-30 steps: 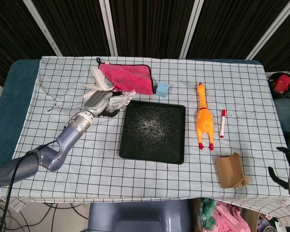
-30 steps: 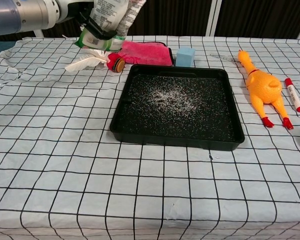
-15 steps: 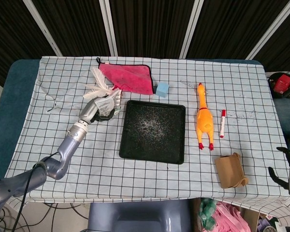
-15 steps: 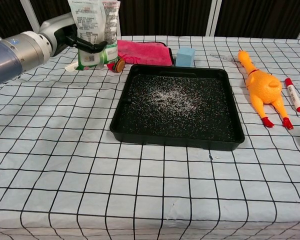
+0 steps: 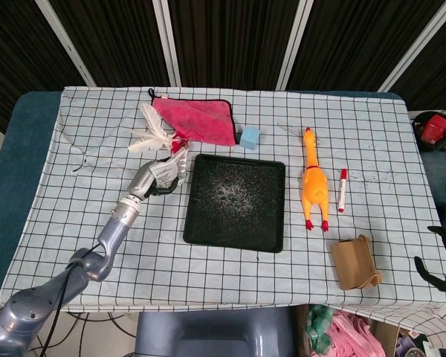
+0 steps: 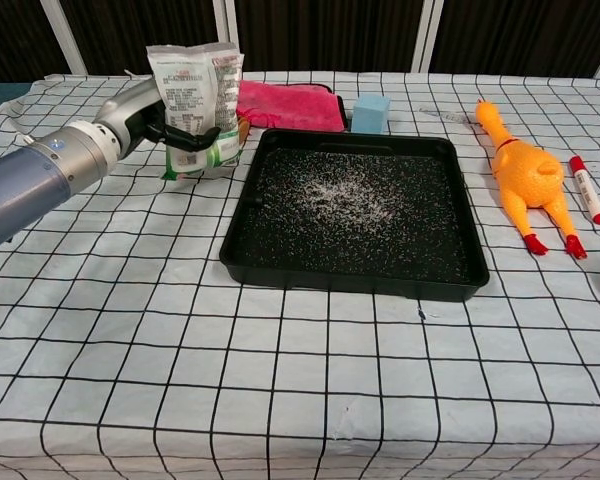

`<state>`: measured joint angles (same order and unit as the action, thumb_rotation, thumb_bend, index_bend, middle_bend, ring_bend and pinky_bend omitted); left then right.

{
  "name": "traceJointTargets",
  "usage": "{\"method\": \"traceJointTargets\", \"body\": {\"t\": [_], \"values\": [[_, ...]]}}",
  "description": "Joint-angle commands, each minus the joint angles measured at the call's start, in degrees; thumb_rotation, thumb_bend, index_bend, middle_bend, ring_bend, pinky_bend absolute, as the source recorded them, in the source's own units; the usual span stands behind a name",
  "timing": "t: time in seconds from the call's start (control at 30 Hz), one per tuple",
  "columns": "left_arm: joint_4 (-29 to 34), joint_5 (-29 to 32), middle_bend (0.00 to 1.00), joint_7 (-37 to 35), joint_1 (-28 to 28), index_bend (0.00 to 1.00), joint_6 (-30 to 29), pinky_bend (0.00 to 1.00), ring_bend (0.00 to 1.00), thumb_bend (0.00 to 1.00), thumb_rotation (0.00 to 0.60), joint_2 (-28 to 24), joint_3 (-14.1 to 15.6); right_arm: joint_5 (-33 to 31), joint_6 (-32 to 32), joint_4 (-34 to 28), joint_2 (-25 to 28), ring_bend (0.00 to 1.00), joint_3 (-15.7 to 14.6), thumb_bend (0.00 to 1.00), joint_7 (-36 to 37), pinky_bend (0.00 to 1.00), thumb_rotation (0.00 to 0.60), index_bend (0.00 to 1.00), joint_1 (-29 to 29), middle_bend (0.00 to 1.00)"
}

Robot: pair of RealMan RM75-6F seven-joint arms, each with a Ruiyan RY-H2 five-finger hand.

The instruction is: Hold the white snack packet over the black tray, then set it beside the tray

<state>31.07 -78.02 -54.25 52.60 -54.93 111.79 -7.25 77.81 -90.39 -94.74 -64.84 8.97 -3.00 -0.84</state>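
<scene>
Your left hand (image 6: 176, 133) grips the white printed snack packet with a green bottom band (image 6: 195, 105), fingers wrapped around its lower part. The packet stands upright just beside the left edge of the square black plastic tray (image 6: 355, 205), near the tray's far-left corner; from the chest view its bottom edge looks to be at or touching the checked cloth of the bench (image 6: 280, 380), though you cannot tell for certain. In the head view the same hand (image 5: 147, 178) and packet (image 5: 167, 171) sit just left of the tray (image 5: 236, 202), which is speckled with fine white grains.

Behind the packet lies a pink cloth (image 5: 197, 119) toward the far edge of the bench, with a white feather toy (image 5: 152, 130) just to its left. A small light-blue cube (image 5: 250, 137) sits beyond the tray's far edge. To the tray's right lie a yellow rubber chicken (image 5: 313, 182) and a red-capped marker (image 5: 343, 190), with a brown cardboard holder (image 5: 353, 262) near the front-right corner.

Your right hand (image 5: 440, 256) shows only at the frame's right edge beyond the bench; it is spread open.
</scene>
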Motion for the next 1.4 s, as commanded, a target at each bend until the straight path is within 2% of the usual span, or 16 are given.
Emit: {"method": "traceJointTargets", "body": {"t": [0.03, 0.53, 0.83, 0.93, 1.03, 1.17, 1.4], "values": [[-3.7, -1.3, 0.42, -2.6, 0.5, 0.39, 1.2, 0.47, 0.32, 0.52, 0.6, 2.7, 0.1, -0.1, 0.1, 0.0, 0.0, 0.14, 0.0, 0.23, 0.1, 0.26, 0.6, 0.29, 0.0, 0.09], [-13.7, -2.3, 0.41, -6.7, 1.9, 0.39, 3.5, 0.46, 0.31, 0.52, 0.6, 9.2, -0.7, -0.2, 0.1, 0.1, 0.0, 0.14, 0.1, 0.23, 0.2, 0.26, 0.6, 0.29, 0.0, 0.09], [-15.6, -3.0, 0.4, -8.0, 2.4, 0.38, 3.5, 0.46, 0.3, 0.51, 0.6, 10.3, -0.6, -0.4, 0.3, 0.1, 0.0, 0.14, 0.2, 0.23, 0.2, 0.26, 0.6, 0.29, 0.0, 0.09], [-16.0, -3.5, 0.37, -8.1, 2.3, 0.34, 3.7, 0.42, 0.27, 0.48, 0.6, 10.4, -0.2, -0.5, 0.3, 0.1, 0.0, 0.14, 0.2, 0.23, 0.2, 0.26, 0.6, 0.29, 0.0, 0.09], [-16.3, -4.3, 0.31, -8.1, 2.1, 0.26, 4.0, 0.36, 0.2, 0.4, 0.6, 10.3, 0.7, -0.6, 0.3, 0.1, 0.0, 0.14, 0.2, 0.23, 0.2, 0.26, 0.6, 0.29, 0.0, 0.09], [-16.5, -5.3, 0.21, -7.7, 1.7, 0.18, 4.2, 0.24, 0.09, 0.32, 0.6, 9.7, 1.7, -0.6, 0.3, 0.1, 0.0, 0.14, 0.2, 0.23, 0.3, 0.26, 0.6, 0.29, 0.0, 0.09], [-15.5, -5.7, 0.15, -6.5, 0.5, 0.14, 2.3, 0.18, 0.05, 0.3, 0.6, 8.0, 1.9, -0.4, 0.3, 0.2, -0.1, 0.14, 0.2, 0.23, 0.2, 0.26, 0.6, 0.29, 0.1, 0.09]]}}
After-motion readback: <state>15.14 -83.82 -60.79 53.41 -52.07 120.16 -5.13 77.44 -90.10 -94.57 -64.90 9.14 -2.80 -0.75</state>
